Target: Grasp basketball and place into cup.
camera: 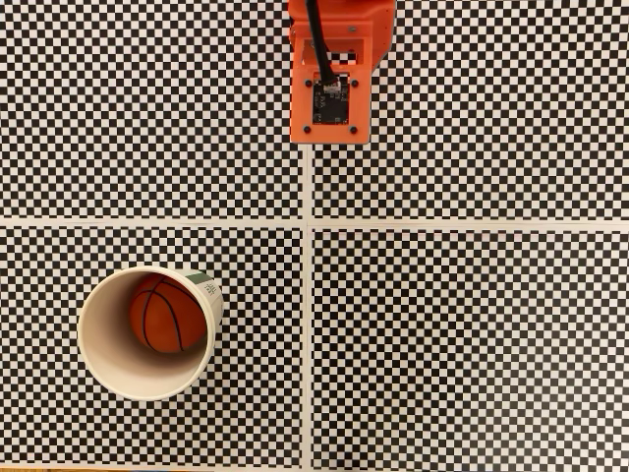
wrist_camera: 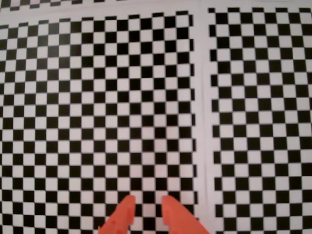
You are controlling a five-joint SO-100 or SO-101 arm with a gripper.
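The basketball (camera: 165, 315), dark orange-red with black seams, lies inside the cup (camera: 108, 359) in the fixed view. The cream-white cup stands at the lower left of the checkered table and leans a little, and its green-and-white patch shows at its upper right rim. My orange arm (camera: 334, 88) is at the top centre of that view, far from the cup. In the wrist view, my gripper (wrist_camera: 146, 201) enters from the bottom edge. Its two orange fingertips (wrist_camera: 126, 207) stand a little apart, with only the checkered surface between them. It holds nothing.
The table is covered with black-and-white checkered sheets, divided by white seams (camera: 308, 295) that cross near the middle. A black cable (camera: 316, 39) runs along the arm's top.
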